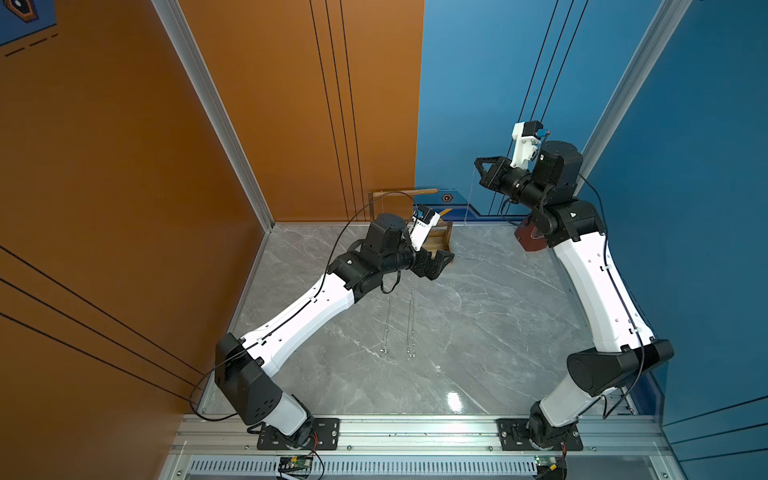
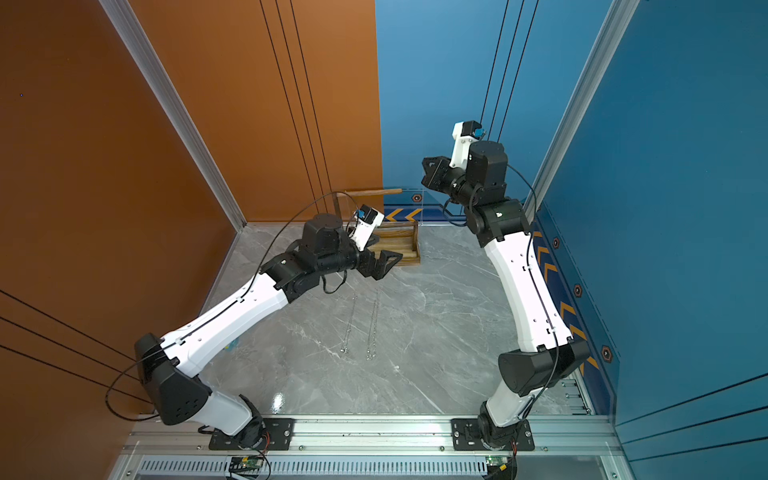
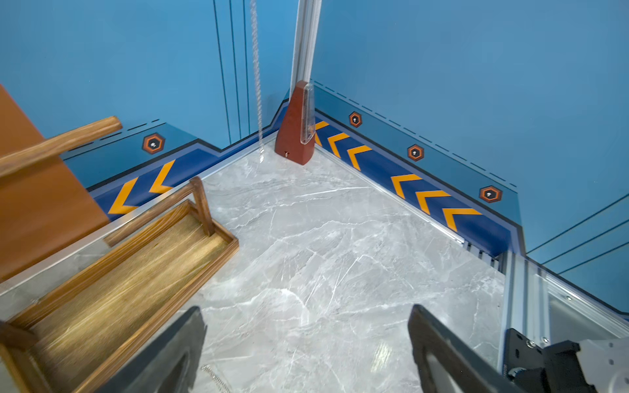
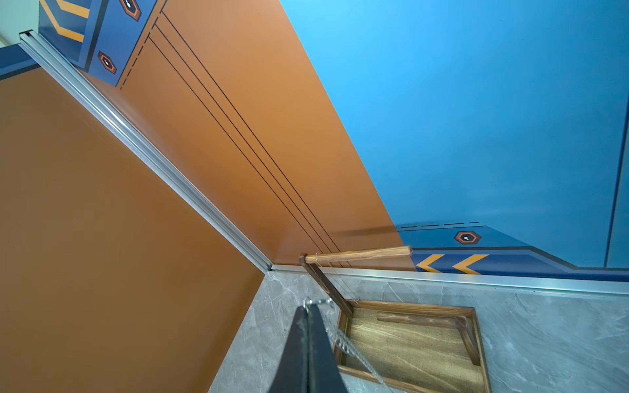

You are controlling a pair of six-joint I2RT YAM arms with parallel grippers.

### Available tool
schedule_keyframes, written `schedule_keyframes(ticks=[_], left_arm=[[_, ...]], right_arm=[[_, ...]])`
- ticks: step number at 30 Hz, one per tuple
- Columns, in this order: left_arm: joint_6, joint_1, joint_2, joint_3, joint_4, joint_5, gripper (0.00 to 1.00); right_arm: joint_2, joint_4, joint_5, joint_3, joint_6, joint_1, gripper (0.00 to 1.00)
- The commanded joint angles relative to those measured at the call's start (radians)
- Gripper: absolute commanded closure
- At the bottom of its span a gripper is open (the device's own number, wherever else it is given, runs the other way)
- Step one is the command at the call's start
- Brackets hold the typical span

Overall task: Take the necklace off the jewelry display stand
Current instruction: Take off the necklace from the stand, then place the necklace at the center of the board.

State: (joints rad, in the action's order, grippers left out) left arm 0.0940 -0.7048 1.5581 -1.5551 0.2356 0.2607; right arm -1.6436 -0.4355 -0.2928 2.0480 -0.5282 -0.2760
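Note:
The wooden jewelry display stand [image 1: 441, 241] [image 2: 398, 246] stands at the back of the table, and its long crossbar [image 4: 357, 254] carries a thin chain [image 4: 335, 277] next to the tall post. My right gripper [image 1: 476, 160] [image 2: 424, 160] [image 4: 308, 306] is high up to the right of the stand, shut on a silver necklace [image 4: 350, 347]. That necklace hangs straight down [image 1: 469, 195] [image 3: 257, 85], apart from the stand. My left gripper [image 1: 444, 266] [image 2: 390, 266] [image 3: 306, 309] is open and holds nothing. It is well above the table, in front of the tray base [image 3: 136, 272].
Two chains [image 1: 386, 328] [image 1: 411, 328] lie stretched out on the marble table in front of the left gripper; an end of one shows in the left wrist view [image 3: 214, 377]. A red-brown pyramid-shaped object [image 3: 294, 136] [image 1: 528, 239] stands in the back right corner. Walls close in on three sides.

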Motion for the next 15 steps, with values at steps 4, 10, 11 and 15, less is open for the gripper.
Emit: schedule_keyframes(ticks=[4, 10, 11, 15], left_arm=[[-0.01, 0.02, 0.072, -0.086, -0.033, 0.16, 0.18], [0.001, 0.037, 0.095, -0.091, -0.034, 0.202, 0.27], [0.001, 0.036, 0.1, -0.091, -0.033, 0.207, 0.27], [0.011, 0.034, 0.116, -0.105, -0.033, 0.227, 0.34]], right_arm=[[0.095, 0.02, -0.018, -0.118, 0.026, -0.024, 1.0], [0.164, 0.028, -0.016, -0.201, 0.036, -0.04, 1.0], [0.177, 0.029, -0.016, -0.214, 0.037, -0.043, 1.0], [0.217, 0.035, -0.017, -0.277, 0.036, -0.053, 1.0]])
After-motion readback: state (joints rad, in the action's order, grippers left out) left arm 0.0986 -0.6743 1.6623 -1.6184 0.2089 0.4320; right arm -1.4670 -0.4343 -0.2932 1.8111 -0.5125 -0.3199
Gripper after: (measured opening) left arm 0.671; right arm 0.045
